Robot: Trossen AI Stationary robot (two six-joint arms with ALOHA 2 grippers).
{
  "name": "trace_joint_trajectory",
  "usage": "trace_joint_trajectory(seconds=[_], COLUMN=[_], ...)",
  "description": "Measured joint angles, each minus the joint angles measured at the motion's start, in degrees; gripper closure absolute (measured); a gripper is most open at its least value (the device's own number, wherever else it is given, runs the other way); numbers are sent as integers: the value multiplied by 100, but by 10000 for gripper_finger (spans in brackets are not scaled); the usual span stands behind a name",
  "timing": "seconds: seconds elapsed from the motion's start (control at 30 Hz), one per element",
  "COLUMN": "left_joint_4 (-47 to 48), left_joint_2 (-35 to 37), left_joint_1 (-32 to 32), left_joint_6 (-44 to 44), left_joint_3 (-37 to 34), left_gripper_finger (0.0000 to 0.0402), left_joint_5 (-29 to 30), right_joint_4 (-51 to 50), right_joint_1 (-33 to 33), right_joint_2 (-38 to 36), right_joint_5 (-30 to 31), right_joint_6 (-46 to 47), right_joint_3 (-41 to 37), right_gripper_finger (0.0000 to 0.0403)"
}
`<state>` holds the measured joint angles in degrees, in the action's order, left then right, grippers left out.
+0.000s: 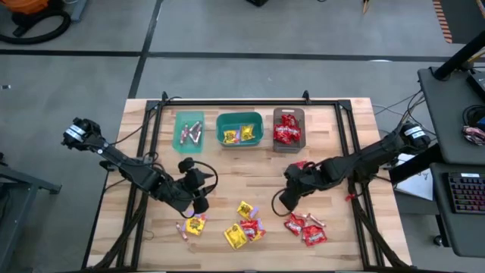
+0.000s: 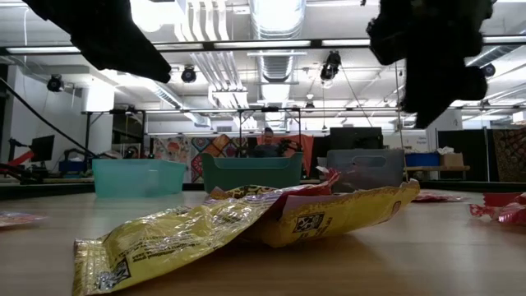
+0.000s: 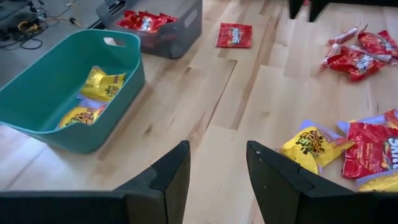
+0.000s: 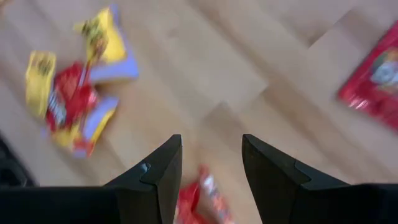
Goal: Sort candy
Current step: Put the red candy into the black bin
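Loose candy lies on the near half of the wooden table: yellow packets point(image 1: 195, 224) point(image 1: 244, 209) point(image 1: 235, 236) and red packets point(image 1: 252, 229) point(image 1: 305, 227). One red packet point(image 3: 234, 35) lies alone near the grey-brown bin. My left gripper point(image 1: 198, 199) point(image 3: 217, 155) hovers open above bare wood, left of the pile, with a yellow packet point(image 3: 311, 146) beside it. My right gripper point(image 1: 286, 199) point(image 4: 211, 149) hovers open, pointing steeply down, and a red packet point(image 4: 199, 199) lies on the table below its fingers. Neither touches anything.
Three bins stand in a row at the table's far side: a light teal one point(image 1: 189, 130) with thin sticks, a teal one point(image 1: 239, 129) point(image 3: 68, 93) with yellow packets, and a grey-brown one point(image 1: 288, 129) with red packets. Bare wood lies between the bins and the pile.
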<state>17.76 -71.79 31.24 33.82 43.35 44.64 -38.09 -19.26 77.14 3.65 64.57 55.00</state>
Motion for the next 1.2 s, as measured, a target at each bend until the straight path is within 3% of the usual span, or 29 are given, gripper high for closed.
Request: trace_joint_trajectory(seconds=[0.27, 0.57, 1.2], left_joint_4=[-198, -254, -275], left_joint_2=[-9, -7, -9], left_joint_1=[0, 2, 7], left_joint_6=[-11, -14, -7], left_joint_3=[0, 0, 0], left_gripper_finger=[261, 261, 261], left_joint_5=[51, 136, 133], right_joint_4=[-116, -2007, -1552], right_joint_1=[-452, -600, -626], right_joint_2=[694, 1962, 2480], right_joint_5=[-742, -1002, -1208], right_joint_6=[180, -622, -1168], right_joint_3=[287, 1484, 1692], right_gripper_finger=[245, 245, 245])
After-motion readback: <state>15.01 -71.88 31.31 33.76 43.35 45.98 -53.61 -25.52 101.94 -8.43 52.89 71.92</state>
